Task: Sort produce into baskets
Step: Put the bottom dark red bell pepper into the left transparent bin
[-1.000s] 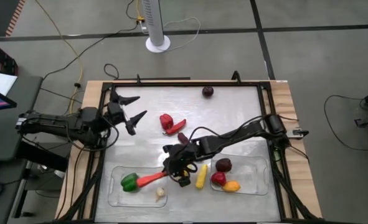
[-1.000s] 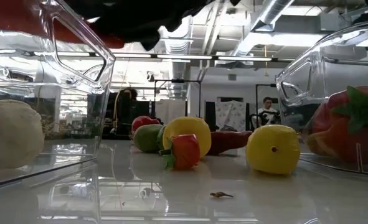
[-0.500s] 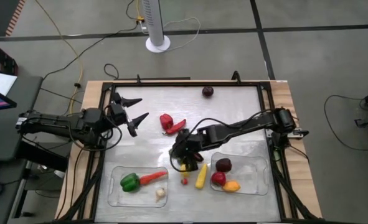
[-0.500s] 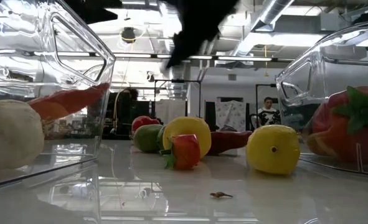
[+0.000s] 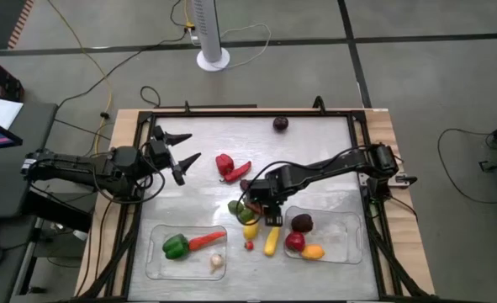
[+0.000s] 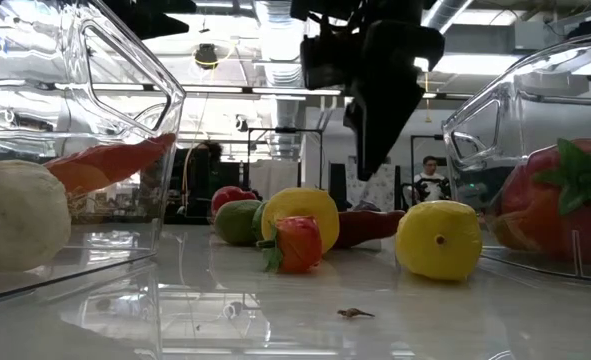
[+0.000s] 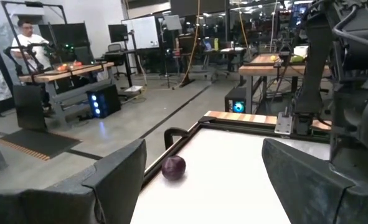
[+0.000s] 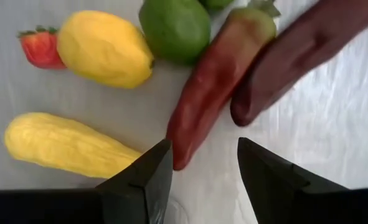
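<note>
My right gripper hangs open and empty over a cluster of produce at the table's middle. Its wrist view looks down on a red chilli, a dark purple piece, a green fruit, a lemon, a strawberry and yellow corn, all lying on the table. The left basket holds a green pepper, a carrot and garlic. The right basket holds three pieces. My left gripper waits open at the table's left.
A red pepper and a red chilli lie left of centre. A dark plum lies alone near the far edge and also shows in the left wrist view. A dark metal frame rims the table.
My right gripper has moved from the left basket's right end toward the table's right and far side, and now stands over the produce cluster. The carrot now lies in the left basket. The strawberry that the gripper hid now shows.
</note>
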### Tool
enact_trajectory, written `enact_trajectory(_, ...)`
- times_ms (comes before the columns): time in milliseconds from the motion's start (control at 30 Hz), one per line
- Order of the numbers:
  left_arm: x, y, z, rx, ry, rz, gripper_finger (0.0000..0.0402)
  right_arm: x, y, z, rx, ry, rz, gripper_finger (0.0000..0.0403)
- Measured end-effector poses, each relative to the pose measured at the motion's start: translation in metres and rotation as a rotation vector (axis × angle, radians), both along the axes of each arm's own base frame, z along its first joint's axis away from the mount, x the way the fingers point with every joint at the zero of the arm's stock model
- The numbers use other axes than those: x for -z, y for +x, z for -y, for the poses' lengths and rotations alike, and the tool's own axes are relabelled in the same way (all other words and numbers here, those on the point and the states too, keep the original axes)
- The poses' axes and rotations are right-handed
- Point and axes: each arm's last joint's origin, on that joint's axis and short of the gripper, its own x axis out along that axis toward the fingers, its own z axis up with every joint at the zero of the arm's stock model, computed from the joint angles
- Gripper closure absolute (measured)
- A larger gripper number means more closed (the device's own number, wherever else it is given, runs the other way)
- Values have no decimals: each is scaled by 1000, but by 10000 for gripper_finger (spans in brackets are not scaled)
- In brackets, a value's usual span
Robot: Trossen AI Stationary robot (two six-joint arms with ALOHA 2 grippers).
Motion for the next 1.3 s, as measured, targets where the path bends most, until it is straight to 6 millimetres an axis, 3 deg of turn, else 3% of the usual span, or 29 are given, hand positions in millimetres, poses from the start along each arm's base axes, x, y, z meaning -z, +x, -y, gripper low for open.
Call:
enact_trajectory(133,0,0,0,0,0,0,95,6,7,0,26,10,20,184)
enact_trajectory(367,0,0,0,0,4,-3,95,31,21,-2,16,33,-105,159)
enact_trajectory(567,0,0,0,0,6,-7,95,42,30,-4,-39,41,-156,161)
enact_trajectory(733,1,0,0,-1,15,-15,95,43,31,-2,-54,51,-146,187)
enact_trajectory(1033,1,0,0,0,12,-14,95,53,34,-3,-69,46,-160,278)
enact_trajectory(1133,1,0,0,0,12,-13,95,58,35,-2,-78,42,-171,288)
enact_trajectory(1300,1,0,0,0,11,-14,95,51,35,1,-73,32,-153,292)
